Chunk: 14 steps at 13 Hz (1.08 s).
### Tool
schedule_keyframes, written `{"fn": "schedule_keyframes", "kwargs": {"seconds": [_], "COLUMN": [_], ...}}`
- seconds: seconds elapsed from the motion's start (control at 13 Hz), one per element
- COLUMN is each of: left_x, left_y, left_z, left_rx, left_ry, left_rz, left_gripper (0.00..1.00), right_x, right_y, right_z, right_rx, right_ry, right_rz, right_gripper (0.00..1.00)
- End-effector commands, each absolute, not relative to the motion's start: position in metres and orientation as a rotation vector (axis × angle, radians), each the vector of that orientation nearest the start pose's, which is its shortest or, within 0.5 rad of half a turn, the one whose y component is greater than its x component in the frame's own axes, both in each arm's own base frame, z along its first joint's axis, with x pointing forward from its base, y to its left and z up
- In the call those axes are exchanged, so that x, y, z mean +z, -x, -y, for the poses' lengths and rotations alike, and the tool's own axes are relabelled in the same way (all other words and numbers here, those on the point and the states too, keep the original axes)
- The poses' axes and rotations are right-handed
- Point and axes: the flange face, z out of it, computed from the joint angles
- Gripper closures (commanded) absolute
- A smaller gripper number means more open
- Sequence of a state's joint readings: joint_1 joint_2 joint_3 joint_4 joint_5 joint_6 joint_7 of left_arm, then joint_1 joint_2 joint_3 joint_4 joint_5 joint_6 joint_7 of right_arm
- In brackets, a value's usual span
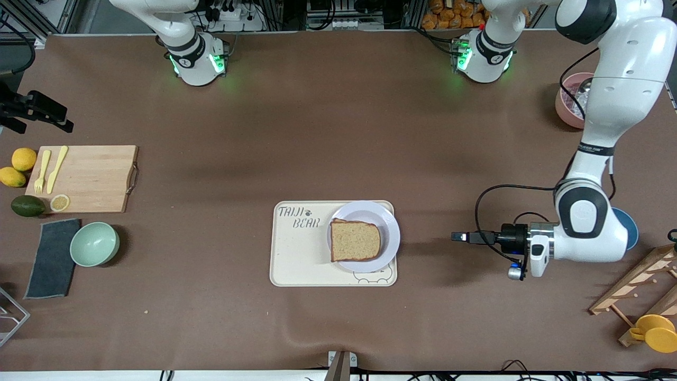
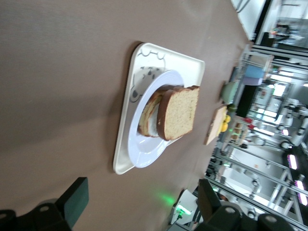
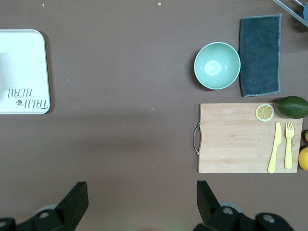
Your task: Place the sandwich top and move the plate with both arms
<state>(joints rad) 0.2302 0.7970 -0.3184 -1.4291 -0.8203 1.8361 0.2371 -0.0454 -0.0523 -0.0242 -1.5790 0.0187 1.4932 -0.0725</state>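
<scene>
In the front view, the plain light-brown sandwich top (image 1: 355, 241) with its darker crust is seen lying on the small round pale lavender-white plate (image 1: 389, 233). The plate rests on the cream rectangular bear-printed tray (image 1: 296, 254), at the tray's end toward the left arm. The left end effector (image 1: 459, 236) is held low over the brown table (image 1: 317, 132), well apart from the plate, toward the left arm's end of the table, and is pointed at the plate. The right end effector is seen at the left edge of this view.

In the left wrist view, the sandwich top (image 2: 179, 112) is shown stacked on a lower bread slice (image 2: 148, 115) on the plate (image 2: 144, 154). The left end effector (image 2: 142, 202) is spread wide, and nothing is held between its black fingers (image 2: 74, 199).

In the right wrist view, the right end effector (image 3: 142, 204) is likewise spread wide and empty, held high over the table. Below it are seen a wooden cutting board (image 3: 231, 139), a round mint-green bowl (image 3: 217, 65), a dark grey cloth (image 3: 260, 54) and one end of the tray (image 3: 24, 72).
</scene>
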Motion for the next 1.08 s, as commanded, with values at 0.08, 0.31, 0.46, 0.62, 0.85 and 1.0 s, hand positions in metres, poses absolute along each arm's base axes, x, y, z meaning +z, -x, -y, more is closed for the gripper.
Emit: {"fn": "schedule_keyframes", "kwargs": {"seconds": [0.08, 0.31, 0.46, 0.62, 0.85, 1.0], "left_x": [0.318, 0.381, 0.424, 0.463, 0.53, 0.559], "left_y": [-0.691, -0.685, -0.675, -0.658, -0.634, -0.618], "left_z": [0.068, 0.061, 0.059, 0.053, 0.039, 0.031], "left_rx": [-0.351, -0.282, -0.226, -0.218, -0.116, -0.119], "left_ry": [-2.274, -2.511, -2.667, -2.797, -3.039, -3.068], "left_rz": [-0.142, -0.107, -0.061, 0.017, 0.096, 0.086], "left_gripper": [0.0, 0.0, 0.0, 0.0, 0.0, 0.0], "right_x": [0.646, 0.646, 0.645, 0.645, 0.646, 0.647], "right_y": [-0.528, -0.527, -0.528, -0.528, -0.528, -0.527], "right_z": [0.031, 0.034, 0.032, 0.031, 0.033, 0.034], "right_rx": [0.05, 0.053, 0.055, 0.051, 0.048, 0.05], "right_ry": [3.118, 3.118, 3.118, 3.118, 3.118, 3.118], "right_rz": [0.0, -0.01, -0.003, 0.0, -0.005, -0.01], "right_gripper": [0.0, 0.0, 0.0, 0.0, 0.0, 0.0]}}
